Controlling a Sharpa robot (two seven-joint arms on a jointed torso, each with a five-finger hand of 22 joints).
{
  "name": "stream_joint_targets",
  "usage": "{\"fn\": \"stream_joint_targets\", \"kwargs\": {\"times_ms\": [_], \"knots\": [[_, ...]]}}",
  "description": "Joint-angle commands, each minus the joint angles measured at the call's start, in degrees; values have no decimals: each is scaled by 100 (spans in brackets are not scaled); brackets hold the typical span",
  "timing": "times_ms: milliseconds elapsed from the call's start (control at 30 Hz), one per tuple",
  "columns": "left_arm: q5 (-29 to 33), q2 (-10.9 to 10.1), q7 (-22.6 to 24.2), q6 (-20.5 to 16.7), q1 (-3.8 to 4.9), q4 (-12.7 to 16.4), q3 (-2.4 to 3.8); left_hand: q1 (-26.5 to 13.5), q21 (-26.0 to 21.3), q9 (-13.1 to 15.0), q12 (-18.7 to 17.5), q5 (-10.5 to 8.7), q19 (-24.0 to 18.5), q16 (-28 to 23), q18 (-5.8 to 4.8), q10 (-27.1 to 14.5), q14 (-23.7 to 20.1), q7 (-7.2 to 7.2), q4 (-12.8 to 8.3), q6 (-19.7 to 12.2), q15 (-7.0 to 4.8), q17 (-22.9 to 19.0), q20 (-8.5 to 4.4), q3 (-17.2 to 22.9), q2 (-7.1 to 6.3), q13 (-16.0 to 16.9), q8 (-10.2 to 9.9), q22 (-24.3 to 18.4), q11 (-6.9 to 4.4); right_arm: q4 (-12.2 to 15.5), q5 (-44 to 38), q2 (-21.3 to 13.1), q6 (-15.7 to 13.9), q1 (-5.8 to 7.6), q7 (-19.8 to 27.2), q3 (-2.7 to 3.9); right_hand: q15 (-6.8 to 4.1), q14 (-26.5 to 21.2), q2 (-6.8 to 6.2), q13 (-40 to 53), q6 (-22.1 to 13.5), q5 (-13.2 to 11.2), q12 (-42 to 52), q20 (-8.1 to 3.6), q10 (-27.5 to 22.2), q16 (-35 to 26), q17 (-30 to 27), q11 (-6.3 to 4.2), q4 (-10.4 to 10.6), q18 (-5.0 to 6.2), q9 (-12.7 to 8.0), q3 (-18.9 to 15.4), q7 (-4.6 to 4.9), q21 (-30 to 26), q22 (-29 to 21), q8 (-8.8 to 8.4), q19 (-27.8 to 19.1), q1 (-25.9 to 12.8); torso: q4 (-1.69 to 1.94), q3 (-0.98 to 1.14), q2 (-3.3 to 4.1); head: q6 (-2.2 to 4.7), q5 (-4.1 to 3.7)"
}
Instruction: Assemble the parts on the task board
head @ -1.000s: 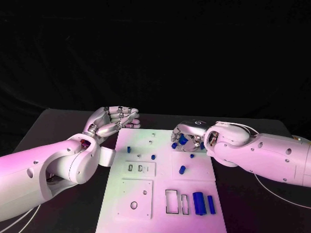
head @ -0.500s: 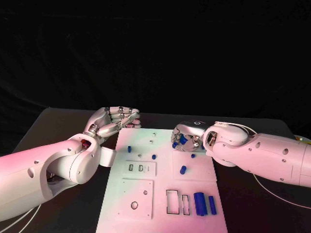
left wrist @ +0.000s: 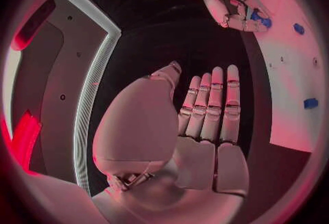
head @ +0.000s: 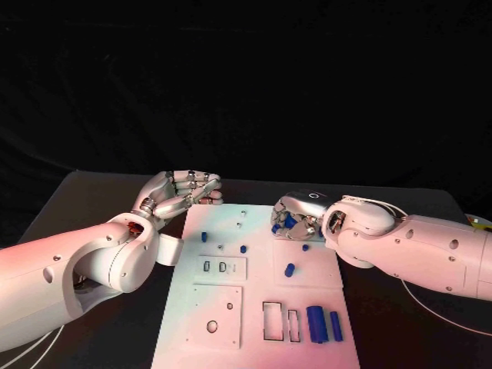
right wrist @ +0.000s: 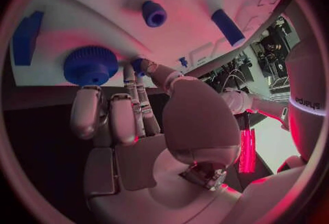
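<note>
Task board (head: pixel 257 307) lying mid-desk (head: pixel 80 200), running from the near edge toward the far edge. Left hand (head: pixel 180 192) just off the board's far left corner, right hand (head: pixel 296 217) over its far right edge beside a knob (right wrist: pixel 90 64). Two bars (head: pixel 321 324) side by side near the board's near right corner.

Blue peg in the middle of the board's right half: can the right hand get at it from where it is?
Probably yes. The blue peg lies bare on the white board, nothing over it. The right hand sits at the board's far right edge by a blue knob; its fingers are closed on a small blue part.

Blue parts (head: pixel 289 269) mid task board (head: pixel 230 311).
</note>
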Motion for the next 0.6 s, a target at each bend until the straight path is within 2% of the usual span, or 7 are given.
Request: {"fn": "stream_joint_targets", "kwargs": {"times_ms": [33,67,133,233,400,600], "knots": [[-3,3,2,126,9,-8,6,-63,9,-9,-33,-31,36,-4,73,-23,35,38,2,-12,24,10,6,-29,-5,-8,-35,-10,-1,97,-20,-36,-465,5,-90,9,-40,162,95,15,69,-4,24,-3,38,39,-8,-6,6,-52,127,17,-30,28,29,39,29,15,7,-9,5,22,8],[5,1,-2,127,9,-14,6,-63,9,-9,-33,-31,36,-4,73,-23,35,38,2,-12,24,10,6,-29,-5,-8,-35,-10,-1,131,-11,-43,-572,16,-124,16,-43,162,89,16,73,-7,24,-6,41,41,-9,-8,8,-55,136,15,-35,40,47,48,39,10,4,-10,7,48,7],[12,0,-7,130,9,-23,6,-63,9,-9,-33,-31,36,-4,73,-23,35,38,2,-12,24,10,6,-29,-5,-8,-35,-10,-1,136,-2,-26,-691,36,-171,26,-45,166,88,16,76,-9,22,-8,38,51,11,-10,8,-58,143,16,-38,49,63,53,47,10,4,-11,10,51,7],[18,1,-14,137,9,-34,6,-64,8,-10,-37,-31,37,-6,73,-27,34,39,-1,-16,25,12,6,-30,-6,-8,-37,-11,0,65,5,53,-831,64,-233,35,-46,166,84,14,76,-12,17,-10,31,52,9,-10,8,-57,150,17,-39,47,58,58,43,8,22,-11,20,85,-2],[23,4,-21,144,9,-55,6,-66,7,-11,-45,-32,37,-8,73,-33,33,42,-3,-22,27,15,7,-34,-6,-9,-42,-12,3,-227,44,326,-1005,93,-303,44,-47,166,70,12,71,-16,7,-13,19,52,2,-9,9,-56,161,17,-40,47,57,65,39,1,32,-13,34,100,-5],[25,25,-25,156,11,-61,6,-68,6,-12,-50,-32,36,-10,72,-37,31,43,-3,-25,28,17,7,-36,-6,-9,-44,-14,4,-559,114,682,-1065,97,-285,47,-46,168,62,9,61,-19,-1,-15,8,58,10,-7,11,-58,170,21,-38,55,68,67,44,-4,41,-14,50,103,11]]}}
